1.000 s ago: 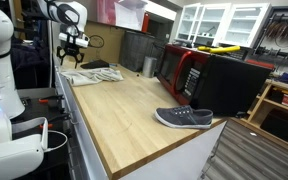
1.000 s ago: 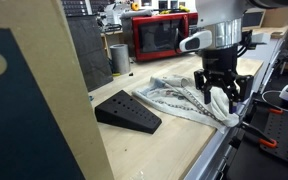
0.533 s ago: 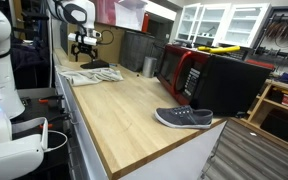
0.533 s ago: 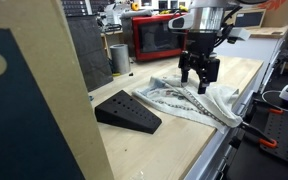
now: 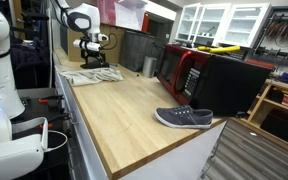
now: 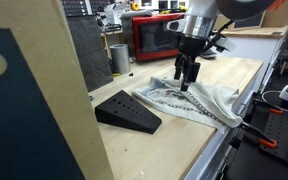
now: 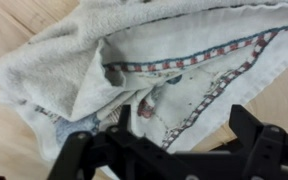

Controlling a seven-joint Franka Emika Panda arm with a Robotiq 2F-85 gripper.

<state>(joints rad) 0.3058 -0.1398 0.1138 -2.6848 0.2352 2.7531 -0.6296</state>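
A crumpled white dish towel (image 6: 202, 101) with a red and blue checked border lies on the wooden counter (image 6: 164, 150). It shows in both exterior views, near the counter's end (image 5: 88, 76), and fills the wrist view (image 7: 164, 50). My gripper (image 6: 187, 79) hangs just above the towel's middle, fingers pointing down. In the wrist view the gripper (image 7: 184, 130) is open, its two black fingers wide apart with only towel beneath them and nothing held. It also shows in an exterior view (image 5: 94, 58).
A black wedge-shaped block (image 6: 127, 110) lies next to the towel. A grey shoe (image 5: 184, 118) sits near the counter's other end. A red microwave (image 5: 179, 68) and a metal cup (image 6: 120, 58) stand along the back. A tall board (image 6: 29, 90) blocks the foreground.
My gripper has moved from the towel's edge by the counter rim inward across the towel, and has turned about its axis. The towel has not moved.
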